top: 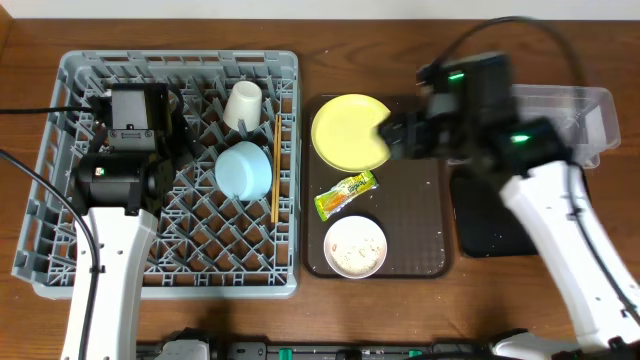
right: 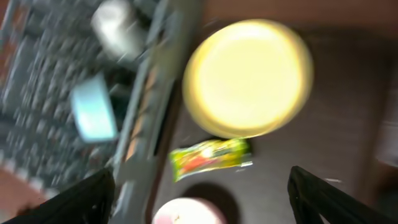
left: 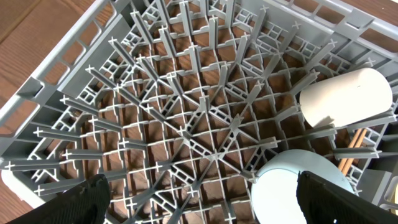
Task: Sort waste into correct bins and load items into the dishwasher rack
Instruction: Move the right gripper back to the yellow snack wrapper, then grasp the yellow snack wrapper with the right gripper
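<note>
The grey dishwasher rack holds the cream cup, the light blue bowl and the wooden chopsticks. My left gripper is open and empty above the rack, beside the blue bowl and cup. On the brown tray lie the yellow plate, the green-and-yellow wrapper and the small white bowl with crumbs. My right gripper is open and empty above the wrapper and plate; this view is blurred. The tissue is not visible.
The clear tub stands at the back right. The black tray lies right of the brown tray, partly under my right arm. Crumbs dot the brown tray. Bare wood table surrounds everything.
</note>
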You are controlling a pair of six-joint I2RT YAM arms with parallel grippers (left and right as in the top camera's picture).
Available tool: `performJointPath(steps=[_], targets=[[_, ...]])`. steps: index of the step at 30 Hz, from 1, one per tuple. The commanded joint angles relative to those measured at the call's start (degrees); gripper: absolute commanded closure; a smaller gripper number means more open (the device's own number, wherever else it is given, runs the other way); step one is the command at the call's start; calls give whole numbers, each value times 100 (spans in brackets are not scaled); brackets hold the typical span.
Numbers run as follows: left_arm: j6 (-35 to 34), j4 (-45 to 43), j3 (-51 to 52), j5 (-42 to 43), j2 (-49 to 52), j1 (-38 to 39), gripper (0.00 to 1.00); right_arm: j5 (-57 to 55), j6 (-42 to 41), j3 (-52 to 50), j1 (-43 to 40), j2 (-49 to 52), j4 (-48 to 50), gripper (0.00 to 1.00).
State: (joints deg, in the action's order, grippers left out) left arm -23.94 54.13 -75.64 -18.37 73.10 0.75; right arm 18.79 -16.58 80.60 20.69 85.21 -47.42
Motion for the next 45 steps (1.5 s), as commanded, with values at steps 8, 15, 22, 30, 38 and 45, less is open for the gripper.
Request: performJointPath(steps=[8,15,22,30,38,45], targets=[[28,26,-83,-55,-13,-26,4,-1054,-267,-13,1733,1038,37,11],[28,26,-83,-55,-13,-26,4,-1711,-1029,-13,2076,1858,46,10],[28,26,-83,-55,-13,-26,4,-2299,-2083,-13,2022,2586,-24,3],[28,26,-83,-55,-13,-26,4,-2308,-2813,-15,1891,3187,-90,1],[28,26,-83,-55,-13,-26,4,-2328,-2881,-15,1891,3613,2,23],[28,26,-83,-55,-13,-26,4,-2559,-2876,-7,1797,3348,-162,55]])
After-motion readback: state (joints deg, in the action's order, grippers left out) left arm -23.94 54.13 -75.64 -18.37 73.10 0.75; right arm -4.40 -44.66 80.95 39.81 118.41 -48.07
